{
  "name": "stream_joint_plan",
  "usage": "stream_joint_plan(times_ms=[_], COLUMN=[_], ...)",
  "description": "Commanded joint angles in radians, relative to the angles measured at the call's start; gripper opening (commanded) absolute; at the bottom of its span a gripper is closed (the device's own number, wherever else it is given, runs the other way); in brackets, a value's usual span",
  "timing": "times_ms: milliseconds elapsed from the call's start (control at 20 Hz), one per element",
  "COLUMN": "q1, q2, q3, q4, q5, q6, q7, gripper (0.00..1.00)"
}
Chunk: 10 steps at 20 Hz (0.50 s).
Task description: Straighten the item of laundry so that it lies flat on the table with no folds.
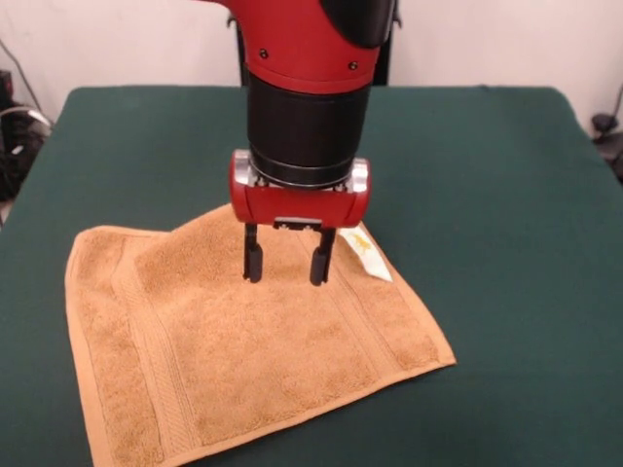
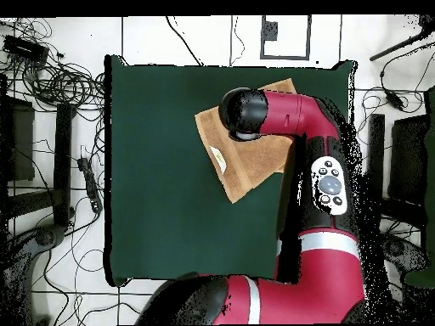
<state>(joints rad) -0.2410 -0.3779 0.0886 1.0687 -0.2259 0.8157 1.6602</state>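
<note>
Pincer (image 1: pixel 286 265) open above towel (image 1: pixel 243 350)

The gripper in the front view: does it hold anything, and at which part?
Nothing is held. The gripper is open above the towel, with its jaws apart and no cloth between them.

An orange-tan towel (image 1: pixel 243 341), ribbed with woven bands of the same shade near its ends, lies on a dark green table (image 1: pixel 506 195). Its label (image 1: pixel 368 250) is white with yellow print. The arm (image 1: pixel 311 58) is red and black, the gripper (image 1: pixel 286 265) black-fingered.
</note>
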Motion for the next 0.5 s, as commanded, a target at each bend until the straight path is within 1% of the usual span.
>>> stream_joint_plan(times_ms=[50, 300, 500], q1=[0.074, 0.078, 0.079], q2=[0.051, 0.057, 0.07], q3=[-0.029, -0.025, -0.019], q4=[0.048, 0.066, 0.058], q5=[0.071, 0.106, 0.108], q6=[-0.036, -0.054, -0.06], q7=[0.356, 0.333, 0.304], gripper=[1.0, 1.0, 1.0])
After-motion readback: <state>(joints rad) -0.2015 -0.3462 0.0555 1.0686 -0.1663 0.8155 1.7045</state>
